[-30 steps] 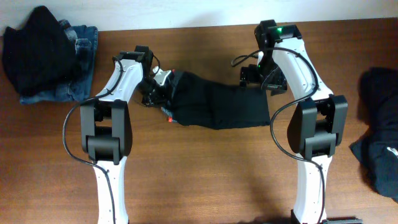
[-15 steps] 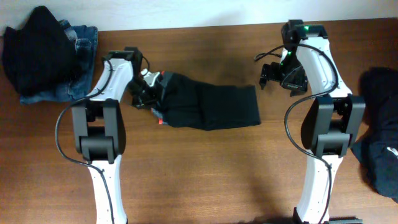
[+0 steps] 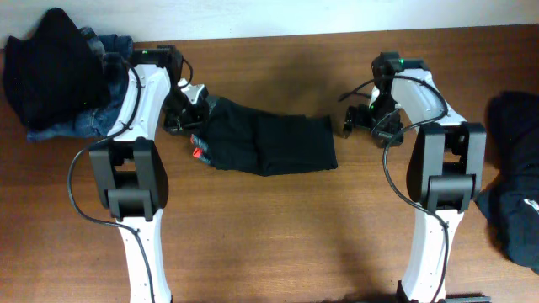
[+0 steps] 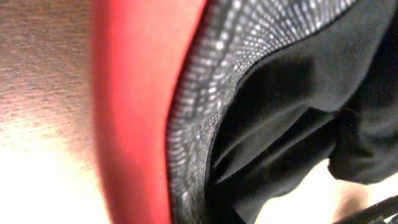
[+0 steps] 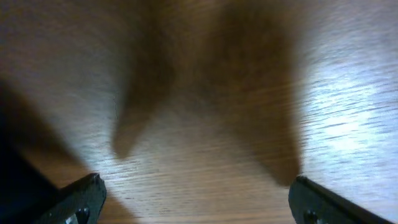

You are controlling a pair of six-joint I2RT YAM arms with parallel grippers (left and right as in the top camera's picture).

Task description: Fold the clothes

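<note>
Centrally, black garment (image 3: 274, 145), red-trimmed edge in tight left pincer (image 3: 199, 116); right pincer (image 3: 349, 124) wide, just off opposite edge.

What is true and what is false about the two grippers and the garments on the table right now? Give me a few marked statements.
1. The left gripper is shut on the folded black garment with red trim. True.
2. The right gripper grips that garment too. False: it is open, with only bare wooden table between its fingers.
3. The blue denim jeans lie on top of the bunched black garment. False: the black garment lies on the jeans.
4. A dark crumpled garment lies at the table's right edge. True.
</note>
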